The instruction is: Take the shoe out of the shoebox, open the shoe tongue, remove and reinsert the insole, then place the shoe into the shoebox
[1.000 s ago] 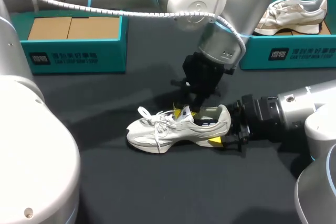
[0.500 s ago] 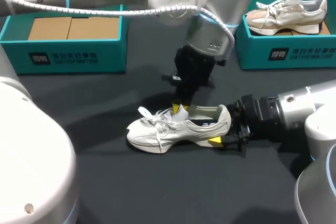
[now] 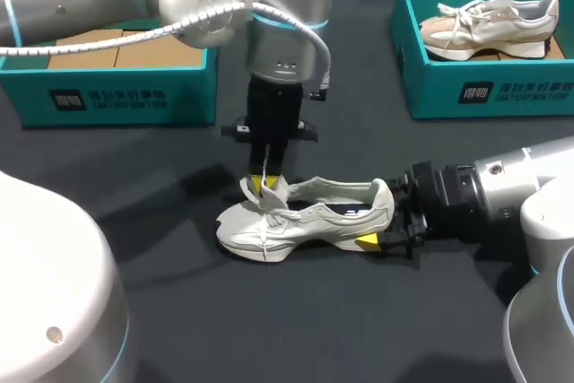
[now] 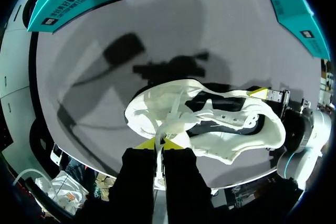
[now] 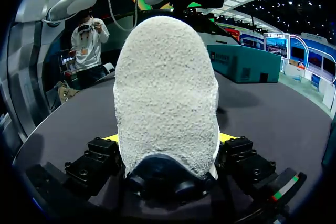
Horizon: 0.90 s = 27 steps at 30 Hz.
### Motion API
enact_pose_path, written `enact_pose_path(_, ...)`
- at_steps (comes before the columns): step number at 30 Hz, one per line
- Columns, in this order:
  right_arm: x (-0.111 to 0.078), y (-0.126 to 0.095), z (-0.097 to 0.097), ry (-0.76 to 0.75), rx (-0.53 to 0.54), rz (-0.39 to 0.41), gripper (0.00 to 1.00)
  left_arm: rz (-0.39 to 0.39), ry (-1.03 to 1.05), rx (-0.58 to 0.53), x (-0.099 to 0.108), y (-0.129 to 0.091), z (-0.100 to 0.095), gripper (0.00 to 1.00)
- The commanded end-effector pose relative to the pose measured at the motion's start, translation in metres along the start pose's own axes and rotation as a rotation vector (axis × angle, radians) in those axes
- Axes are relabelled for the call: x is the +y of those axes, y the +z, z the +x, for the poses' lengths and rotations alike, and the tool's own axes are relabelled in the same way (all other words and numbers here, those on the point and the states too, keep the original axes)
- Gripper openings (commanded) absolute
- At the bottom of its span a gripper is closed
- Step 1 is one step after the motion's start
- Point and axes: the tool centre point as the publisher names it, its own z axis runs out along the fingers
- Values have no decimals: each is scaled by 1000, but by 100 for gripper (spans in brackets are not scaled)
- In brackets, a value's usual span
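Note:
A white sneaker [image 3: 314, 217] lies on the dark table, toe to the left. My left gripper [image 3: 265, 184] comes down from above over the laces and is shut on the tongue [image 3: 280, 189], which is folded toward the toe. In the left wrist view the yellow tips of that gripper [image 4: 159, 142] pinch a white strip of the sneaker [image 4: 231, 129]. My right gripper [image 3: 381, 215] clasps the heel from behind, one finger on each side. The right wrist view shows the heel [image 5: 168, 93] filling the gap of that gripper [image 5: 167, 137]. An open teal shoebox [image 3: 126, 100] with cardboard inside stands at the back left.
A second teal box [image 3: 475, 87] at the back right holds another pale sneaker [image 3: 489, 24]. Bare dark table lies in front of the shoe and between the two boxes.
My left gripper closed and moved left from the shoe's opening to above the laces, drawing the tongue toward the toe. The right arm and the shoe's heel stayed put.

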Motion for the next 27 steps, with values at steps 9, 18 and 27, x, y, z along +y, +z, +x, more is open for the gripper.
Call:
enact_pose_path(9, 0, 1, 1, 0, -3, 4, 0, 94, 16, 141, 7, 31, -25, 7)
enact_pose_path(18, 0, 1, 1, 0, -3, 4, 0, 155, -17, 58, 2, 54, -24, 23)
enact_pose_path(27, 0, 1, 1, 0, -3, 4, 0, 165, -25, -14, -7, 62, -37, 57)
